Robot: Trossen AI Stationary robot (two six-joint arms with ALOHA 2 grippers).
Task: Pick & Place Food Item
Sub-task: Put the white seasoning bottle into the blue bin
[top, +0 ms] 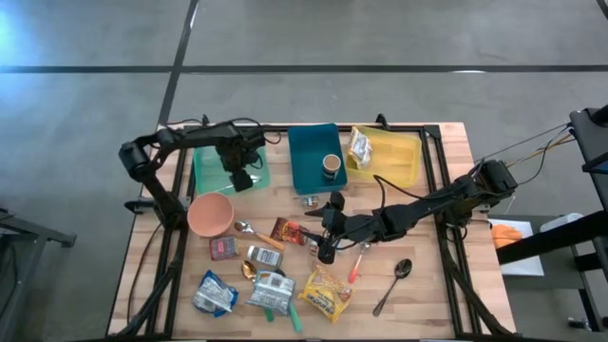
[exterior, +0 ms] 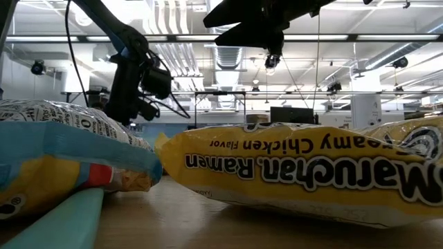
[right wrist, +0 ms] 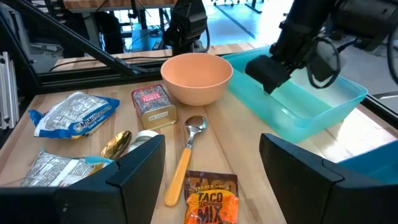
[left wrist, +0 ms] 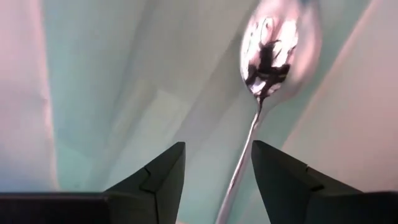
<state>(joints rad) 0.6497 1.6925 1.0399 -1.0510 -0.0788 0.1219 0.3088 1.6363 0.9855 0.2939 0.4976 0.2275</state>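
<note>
I see the table (top: 446, 142) with three bins at the far side. The left pincer (top: 241, 180) is down inside the light green bin (top: 201, 163); its fingers stand apart, and a metal spoon (left wrist: 264, 74) lies just ahead of them, its handle running between the tips, so I judge it is being released there. The right pincer (top: 326, 249) hangs wide and empty over the middle of the table, with the taco mix packet (right wrist: 210, 200) just ahead and below. One snack bag (top: 360, 145) already lies in the yellow bin (top: 407, 160). The ramen pack (top: 325, 292) is near this pincer and the other snack bags farther off, all waiting, so most work remains.
</note>
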